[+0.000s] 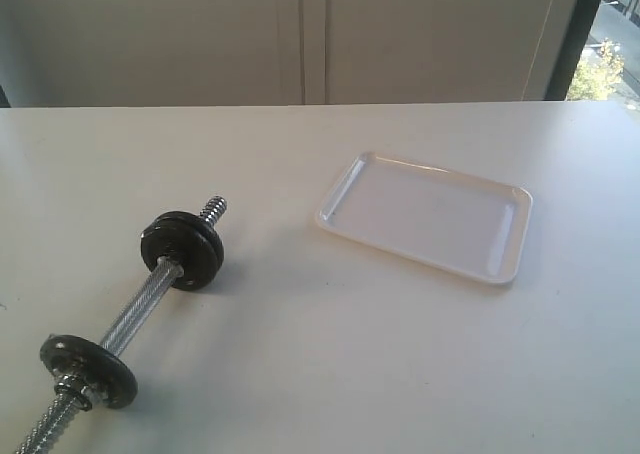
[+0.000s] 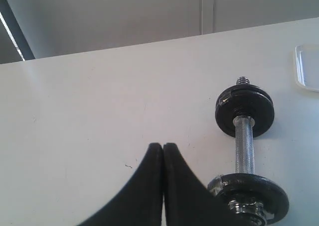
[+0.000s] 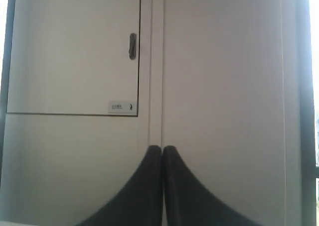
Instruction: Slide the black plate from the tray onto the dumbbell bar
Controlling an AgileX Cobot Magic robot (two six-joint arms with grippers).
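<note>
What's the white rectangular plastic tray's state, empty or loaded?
Empty. The white plastic tray shows only bare floor in the exterior view; the black discs sit on the silver chrome bar.

A white table [image 1: 300, 364] carries two things, well apart. The dumbbell bar [image 1: 138, 306] lies toward the left of the exterior view (threaded ends, knurled middle), its black discs [image 1: 182, 249] standing on the surface, one group toward each end. The white tray [image 1: 410, 253] sits flat to the right, nearer the table's far edge.
</note>
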